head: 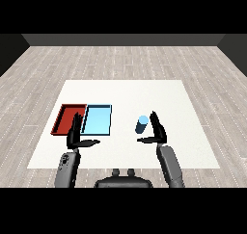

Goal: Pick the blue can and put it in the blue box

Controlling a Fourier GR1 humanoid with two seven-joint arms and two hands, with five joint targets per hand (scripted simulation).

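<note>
The blue can stands upright on the white surface, just to the inside of the right robot hand, between its raised fingers and outstretched thumb. That hand is open, fingers straight, seemingly shaped to close around the can. The left robot hand is open too and holds nothing; it hovers at the near edge of the red tray and the blue tray, probably just parked. The blue tray lies well left of the can.
</note>
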